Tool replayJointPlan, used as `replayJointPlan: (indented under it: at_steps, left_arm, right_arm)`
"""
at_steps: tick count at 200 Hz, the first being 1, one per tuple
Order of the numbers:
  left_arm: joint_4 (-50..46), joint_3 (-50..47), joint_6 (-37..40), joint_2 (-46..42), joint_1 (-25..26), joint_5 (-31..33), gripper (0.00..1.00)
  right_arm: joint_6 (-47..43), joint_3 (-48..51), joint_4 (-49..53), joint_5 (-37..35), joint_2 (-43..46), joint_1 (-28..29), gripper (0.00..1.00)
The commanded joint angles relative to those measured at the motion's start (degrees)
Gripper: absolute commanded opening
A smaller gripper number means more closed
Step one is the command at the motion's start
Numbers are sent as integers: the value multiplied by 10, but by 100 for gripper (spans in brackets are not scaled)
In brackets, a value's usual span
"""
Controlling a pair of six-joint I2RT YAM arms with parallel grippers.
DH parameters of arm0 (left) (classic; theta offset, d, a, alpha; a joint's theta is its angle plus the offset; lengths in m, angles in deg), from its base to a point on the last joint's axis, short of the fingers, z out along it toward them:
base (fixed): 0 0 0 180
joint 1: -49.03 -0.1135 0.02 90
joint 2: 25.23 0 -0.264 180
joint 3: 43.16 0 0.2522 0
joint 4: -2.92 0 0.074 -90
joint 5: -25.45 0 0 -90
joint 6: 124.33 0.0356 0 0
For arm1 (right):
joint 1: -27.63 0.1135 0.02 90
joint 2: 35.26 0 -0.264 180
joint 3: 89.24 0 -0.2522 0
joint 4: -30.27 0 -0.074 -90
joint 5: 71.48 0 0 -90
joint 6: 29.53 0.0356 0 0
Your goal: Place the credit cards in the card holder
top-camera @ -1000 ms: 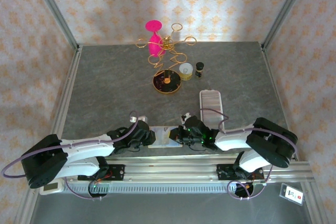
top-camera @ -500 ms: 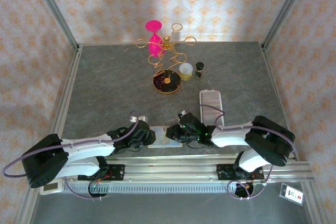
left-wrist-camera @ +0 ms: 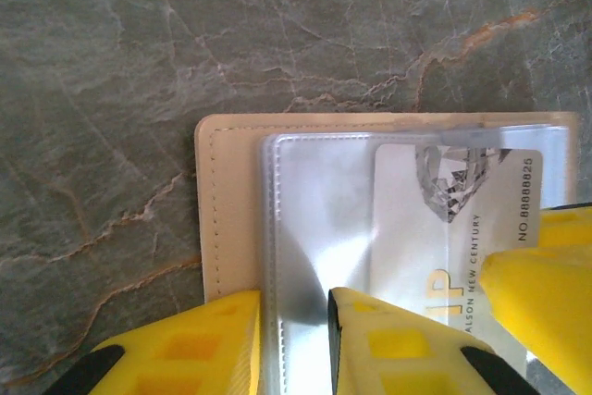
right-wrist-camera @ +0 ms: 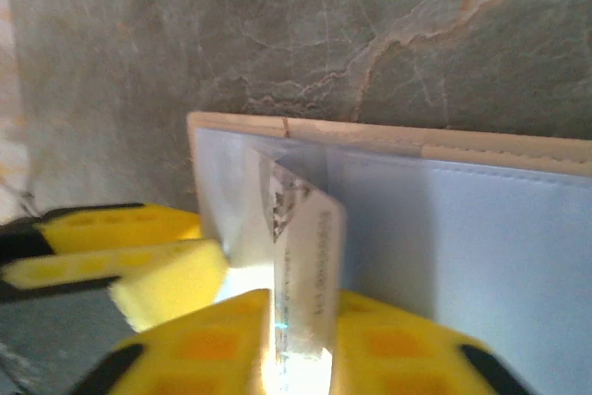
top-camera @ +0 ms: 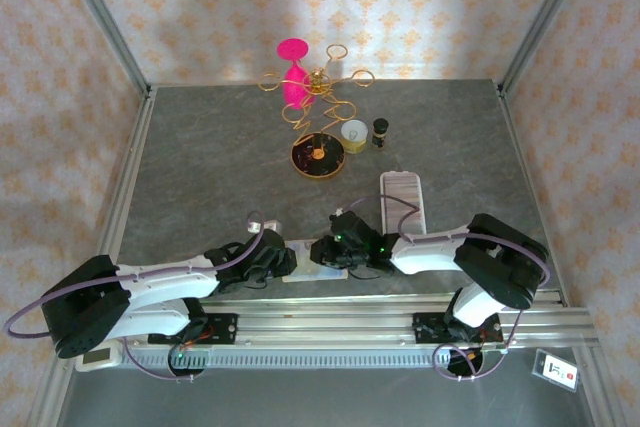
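The card holder (top-camera: 299, 259) lay open and flat at the near edge of the worktop (top-camera: 200, 167), about midway along it, with both grippers meeting over it. In the left wrist view its beige stitched cover carried a clear plastic sleeve (left-wrist-camera: 314, 219). A silvery credit card (left-wrist-camera: 462, 228), printed with a diamond, "VIP" and a number, lay over the sleeve's right part. Whether the card sat under the film or on top of it could not be told.

The left gripper (left-wrist-camera: 294, 321) had its yellow fingers a little apart at the sleeve's left edge; whether they gripped it could not be told. The right gripper (right-wrist-camera: 301, 349) came in from the right with the card seen edge-on between its fingers. Its jaws were narrowly parted, and whether they pinched the card could not be told. A white ridged tray (top-camera: 403, 202) lay just beyond the right arm.
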Motion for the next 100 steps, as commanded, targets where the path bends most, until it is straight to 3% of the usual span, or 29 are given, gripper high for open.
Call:
replayJointPlan:
  at_steps: [1,24,73,100]
  left_arm:
    - [-11,-18,-5,6,5,-5,26]
    - [-10,-18,-5,7,5,-7,26]
    - [-5,-17,-5,11,5,-13,24]
    - [-1,-19,-7,10,5,-16,24]
  right_arm:
    - [-18,-16,63,-35,3,4,32]
    - [-25,-26,105,-59,7,5,32]
    - [-25,-31,78,-32,-9,9,9]
    - [-27,-41,64,-28,-16,18,8]
